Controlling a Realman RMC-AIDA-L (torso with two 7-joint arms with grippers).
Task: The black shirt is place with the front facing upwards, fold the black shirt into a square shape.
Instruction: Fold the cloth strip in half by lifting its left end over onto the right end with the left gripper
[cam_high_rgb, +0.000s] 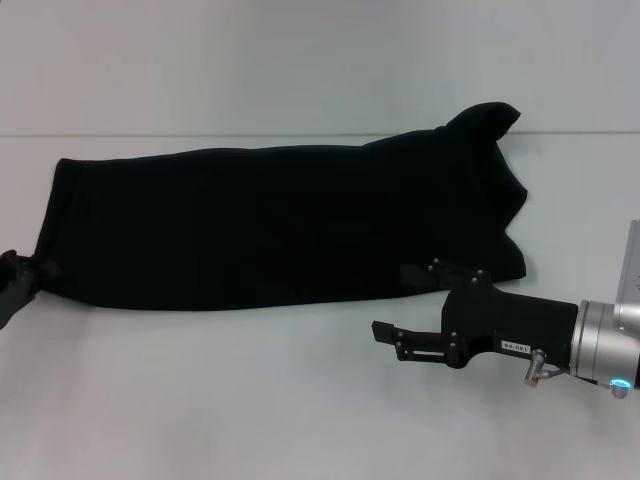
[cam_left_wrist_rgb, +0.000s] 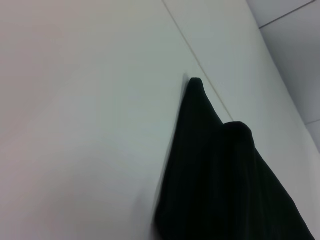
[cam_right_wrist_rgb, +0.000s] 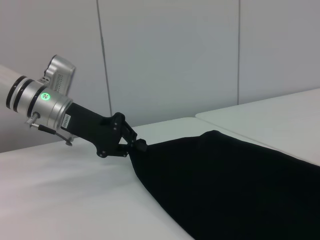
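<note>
The black shirt lies as a long folded band across the white table, plain black side up, with a bunched peak at its far right end. My left gripper sits at the band's left near corner and, in the right wrist view, that left gripper is shut on the corner of the black shirt. The left wrist view shows only the black shirt trailing away over the table. My right gripper is open just in front of the shirt's right near edge, with bare table between its fingers.
A thin seam runs across the table behind the shirt. Bare table top lies in front of the shirt. A panelled wall stands beyond the table's far side.
</note>
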